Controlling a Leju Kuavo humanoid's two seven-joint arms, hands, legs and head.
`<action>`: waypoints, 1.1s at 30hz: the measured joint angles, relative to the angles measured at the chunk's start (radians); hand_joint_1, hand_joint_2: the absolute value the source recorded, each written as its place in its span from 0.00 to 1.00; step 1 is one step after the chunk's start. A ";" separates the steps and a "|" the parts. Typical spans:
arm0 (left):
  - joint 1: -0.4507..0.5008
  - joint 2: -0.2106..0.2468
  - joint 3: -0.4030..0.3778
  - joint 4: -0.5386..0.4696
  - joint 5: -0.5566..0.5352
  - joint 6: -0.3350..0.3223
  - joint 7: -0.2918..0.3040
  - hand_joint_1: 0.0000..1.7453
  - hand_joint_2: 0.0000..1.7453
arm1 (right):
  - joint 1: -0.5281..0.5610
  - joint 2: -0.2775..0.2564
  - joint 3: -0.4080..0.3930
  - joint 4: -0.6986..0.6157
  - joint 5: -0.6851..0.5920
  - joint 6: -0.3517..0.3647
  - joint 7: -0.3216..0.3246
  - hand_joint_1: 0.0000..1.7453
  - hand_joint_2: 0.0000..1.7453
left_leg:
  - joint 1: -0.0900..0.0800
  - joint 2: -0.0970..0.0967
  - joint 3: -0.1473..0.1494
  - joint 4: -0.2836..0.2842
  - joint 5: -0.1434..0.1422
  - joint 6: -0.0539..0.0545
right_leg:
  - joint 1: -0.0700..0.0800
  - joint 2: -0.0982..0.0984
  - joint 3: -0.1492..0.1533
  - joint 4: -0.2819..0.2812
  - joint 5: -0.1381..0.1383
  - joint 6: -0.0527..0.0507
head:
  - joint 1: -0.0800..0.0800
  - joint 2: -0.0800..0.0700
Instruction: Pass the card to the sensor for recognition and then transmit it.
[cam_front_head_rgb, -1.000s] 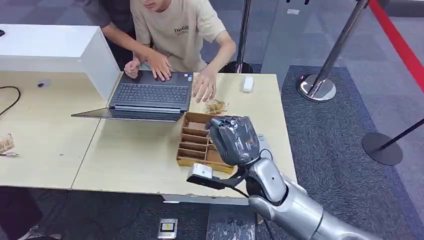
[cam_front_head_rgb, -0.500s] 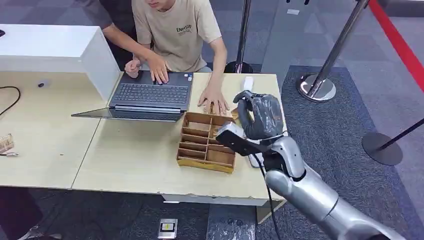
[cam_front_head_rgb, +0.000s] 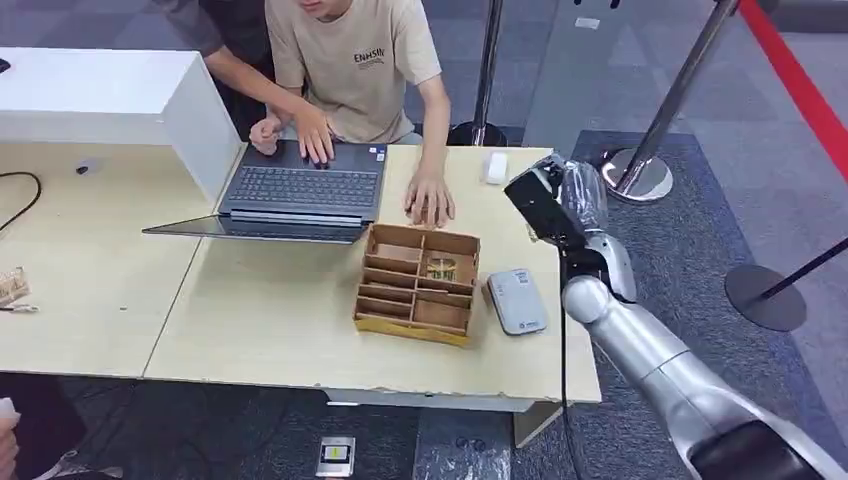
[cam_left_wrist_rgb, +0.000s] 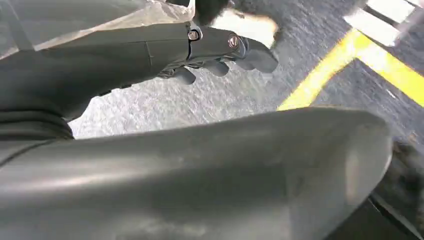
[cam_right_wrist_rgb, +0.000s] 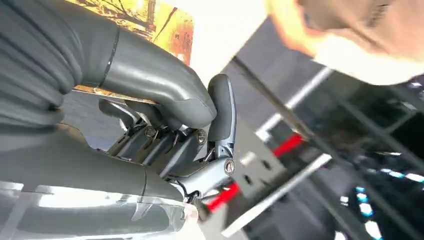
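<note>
Right robot hand (cam_front_head_rgb: 570, 200) sits raised past the tabletop's (cam_front_head_rgb: 280, 320) far right edge in my head view; the grey sensor (cam_front_head_rgb: 516, 300) lies beside the wooden divided tray (cam_front_head_rgb: 415, 285). Right wrist view: thumb and fingers (cam_right_wrist_rgb: 220, 107) pinch a yellow-printed card. Left wrist view: left robot hand (cam_left_wrist_rgb: 220, 47) hangs over grey floor, fingers stretched out nearly straight, nothing in them.
</note>
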 joint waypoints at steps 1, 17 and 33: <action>0.000 -0.011 -0.003 0.000 0.000 0.000 0.001 0.00 0.00 | 0.000 0.011 -0.002 0.026 -0.011 -0.006 -0.005 1.00 1.00 | 0.000 0.000 0.000 0.000 0.000 0.000 | 0.000 0.000 0.000 0.000 0.000 0.000 | 0.000 0.000; 0.000 -0.042 -0.016 -0.002 0.027 0.000 -0.002 0.00 0.00 | 0.081 0.129 -0.035 0.272 -0.149 -0.035 -0.071 1.00 1.00 | 0.001 0.001 0.000 0.000 0.000 0.000 | 0.001 0.000 0.000 0.000 0.000 0.000 | 0.000 0.000; 0.000 -0.046 -0.016 -0.002 0.043 -0.014 0.003 0.00 0.00 | 0.123 0.165 -0.026 0.388 -0.025 -0.134 0.004 1.00 1.00 | 0.000 0.001 0.001 0.000 0.000 0.000 | 0.000 0.000 0.000 0.000 0.000 0.000 | 0.000 0.000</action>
